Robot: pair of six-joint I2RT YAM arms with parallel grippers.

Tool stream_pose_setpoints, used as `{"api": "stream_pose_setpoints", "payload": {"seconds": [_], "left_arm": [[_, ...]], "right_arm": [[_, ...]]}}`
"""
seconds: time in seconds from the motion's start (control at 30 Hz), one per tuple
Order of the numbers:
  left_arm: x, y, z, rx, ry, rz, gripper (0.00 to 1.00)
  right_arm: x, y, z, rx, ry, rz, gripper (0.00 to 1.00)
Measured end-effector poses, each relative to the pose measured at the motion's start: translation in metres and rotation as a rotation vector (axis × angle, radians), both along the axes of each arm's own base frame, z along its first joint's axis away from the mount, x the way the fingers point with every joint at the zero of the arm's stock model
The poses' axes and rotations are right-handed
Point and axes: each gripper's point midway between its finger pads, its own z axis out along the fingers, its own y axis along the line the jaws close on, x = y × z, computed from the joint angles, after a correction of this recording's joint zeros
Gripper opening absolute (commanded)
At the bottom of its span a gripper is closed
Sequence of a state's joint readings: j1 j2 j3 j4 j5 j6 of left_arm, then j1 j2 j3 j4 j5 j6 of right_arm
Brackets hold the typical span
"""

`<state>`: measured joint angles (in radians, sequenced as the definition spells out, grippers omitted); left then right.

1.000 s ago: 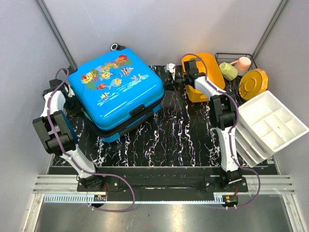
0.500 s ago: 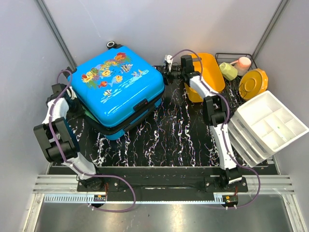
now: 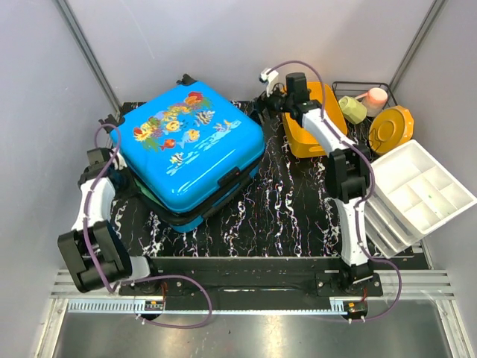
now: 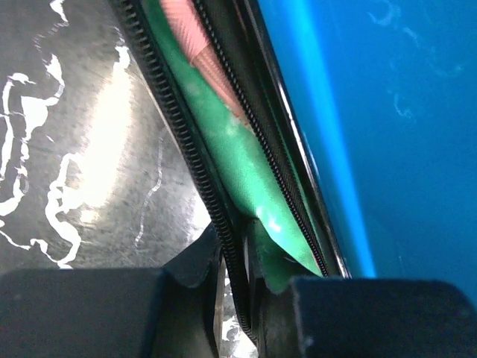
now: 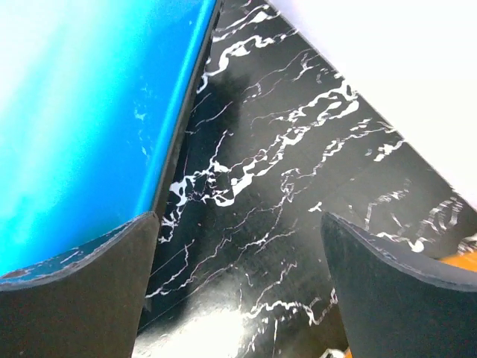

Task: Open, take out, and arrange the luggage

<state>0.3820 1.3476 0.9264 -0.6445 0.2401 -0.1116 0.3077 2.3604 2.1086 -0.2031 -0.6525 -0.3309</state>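
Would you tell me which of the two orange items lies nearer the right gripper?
The deep orange basket, right beside the right gripper; the round orange dish sits farther right.

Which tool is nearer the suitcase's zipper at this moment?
Left. The left tool is closed on the zipper at the luggage's left side. The right tool stands open above the table beside the luggage's far right corner, gripping nothing.

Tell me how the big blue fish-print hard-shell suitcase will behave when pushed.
The blue hard-shell suitcase probably stays stiff, and its glossy shell looks slippery. It lies flat with a small wheel at its far corner, so it likely slides, not rolls.
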Motion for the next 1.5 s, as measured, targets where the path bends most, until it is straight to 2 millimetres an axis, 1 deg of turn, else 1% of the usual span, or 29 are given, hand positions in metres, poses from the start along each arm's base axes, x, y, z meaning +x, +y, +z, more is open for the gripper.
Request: {"api": "stream_pose_setpoints", "payload": {"seconds": [0.07, 0.1, 0.13, 0.17, 0.23, 0.27, 0.33, 0.37, 0.43, 0.5, 0.57, 0.63, 0.7, 0.8, 0.83, 0.87, 0.9, 0.93, 1.0, 1.03, 1.07, 1.1, 1.17, 1.23, 1.3, 1.37, 1.4, 1.43, 1.5], "left_arm": [[-0.008, -0.012, 0.003, 0.016, 0.003, -0.026, 0.00], [-0.013, -0.018, 0.004, 0.024, 0.006, -0.037, 0.05], [-0.016, -0.026, 0.006, 0.025, 0.007, -0.044, 0.22], [-0.020, -0.035, 0.008, 0.023, 0.009, -0.061, 0.25], [-0.028, -0.053, 0.011, 0.016, 0.014, -0.109, 0.41], [-0.031, -0.063, 0.015, 0.005, 0.009, -0.144, 0.57], [-0.033, -0.082, 0.028, -0.014, -0.050, -0.248, 0.68], [-0.035, -0.089, 0.039, -0.011, -0.093, -0.287, 0.80], [-0.039, -0.097, 0.064, 0.007, -0.187, -0.363, 0.83], [-0.042, -0.097, 0.090, 0.031, -0.248, -0.432, 0.84], [-0.043, -0.091, 0.113, 0.049, -0.288, -0.485, 0.84], [-0.040, -0.078, 0.134, 0.056, -0.314, -0.487, 0.85], [-0.024, -0.064, 0.160, 0.072, -0.356, -0.480, 0.84], [0.018, -0.055, 0.203, 0.073, -0.439, -0.497, 0.81], [0.041, -0.051, 0.214, 0.070, -0.463, -0.500, 0.81], [0.066, -0.049, 0.228, 0.076, -0.502, -0.507, 0.80], [0.087, -0.046, 0.235, 0.086, -0.526, -0.510, 0.80], [0.110, -0.044, 0.241, 0.095, -0.552, -0.515, 0.79], [0.156, -0.046, 0.241, 0.102, -0.585, -0.530, 0.78], [0.177, -0.048, 0.238, 0.098, -0.594, -0.529, 0.76], [0.199, -0.051, 0.230, 0.090, -0.599, -0.533, 0.76], [0.216, -0.053, 0.222, 0.087, -0.600, -0.532, 0.75], [0.250, -0.057, 0.197, 0.087, -0.582, -0.535, 0.72], [0.273, -0.060, 0.166, 0.098, -0.546, -0.529, 0.69], [0.283, -0.062, 0.133, 0.104, -0.488, -0.527, 0.63], [0.287, -0.063, 0.106, 0.120, -0.430, -0.532, 0.60], [0.289, -0.060, 0.099, 0.139, -0.424, -0.527, 0.56], [0.289, -0.056, 0.093, 0.157, -0.413, -0.523, 0.55], [0.281, -0.044, 0.088, 0.186, -0.400, -0.513, 0.52]], "right_arm": [[-0.005, -0.008, 0.022, -0.003, 0.012, -0.051, 1.00], [-0.009, -0.013, 0.035, -0.004, 0.030, -0.084, 1.00], [-0.013, -0.016, 0.043, -0.004, 0.044, -0.106, 1.00], [-0.018, -0.020, 0.053, 0.000, 0.066, -0.134, 1.00], [-0.031, -0.028, 0.070, 0.009, 0.121, -0.183, 1.00], [-0.039, -0.031, 0.077, 0.018, 0.154, -0.202, 1.00], [-0.058, -0.037, 0.084, 0.030, 0.205, -0.231, 1.00], [-0.072, -0.041, 0.085, 0.035, 0.248, -0.245, 1.00], [-0.102, -0.048, 0.085, 0.040, 0.327, -0.267, 1.00], [-0.127, -0.055, 0.086, 0.045, 0.377, -0.281, 1.00], [-0.154, -0.060, 0.088, 0.052, 0.416, -0.283, 1.00], [-0.180, -0.065, 0.092, 0.062, 0.443, -0.276, 1.00], [-0.204, -0.070, 0.096, 0.075, 0.456, -0.269, 1.00], [-0.242, -0.081, 0.099, 0.084, 0.456, -0.268, 0.98], [-0.254, -0.085, 0.098, 0.084, 0.453, -0.270, 0.93], [-0.268, -0.091, 0.094, 0.080, 0.456, -0.275, 0.90], [-0.279, -0.094, 0.090, 0.077, 0.463, -0.278, 0.89], [-0.286, -0.097, 0.086, 0.072, 0.472, -0.285, 0.83], [-0.298, -0.102, 0.071, 0.063, 0.511, -0.304, 0.74], [-0.302, -0.103, 0.062, 0.058, 0.541, -0.313, 0.65], [-0.304, -0.103, 0.053, 0.054, 0.569, -0.323, 0.61], [-0.307, -0.104, 0.043, 0.049, 0.600, -0.331, 0.60], [-0.316, -0.105, 0.019, 0.040, 0.678, -0.352, 0.59], [-0.323, -0.106, -0.007, 0.024, 0.758, -0.375, 0.57], [-0.327, -0.105, -0.026, 0.011, 0.814, -0.388, 0.56], [-0.326, -0.103, -0.042, 0.003, 0.857, -0.397, 0.56], [-0.324, -0.100, -0.049, 0.001, 0.874, -0.397, 0.56], [-0.319, -0.096, -0.055, 0.004, 0.883, -0.391, 0.56], [-0.309, -0.092, -0.065, 0.011, 0.900, -0.407, 0.55]]}}
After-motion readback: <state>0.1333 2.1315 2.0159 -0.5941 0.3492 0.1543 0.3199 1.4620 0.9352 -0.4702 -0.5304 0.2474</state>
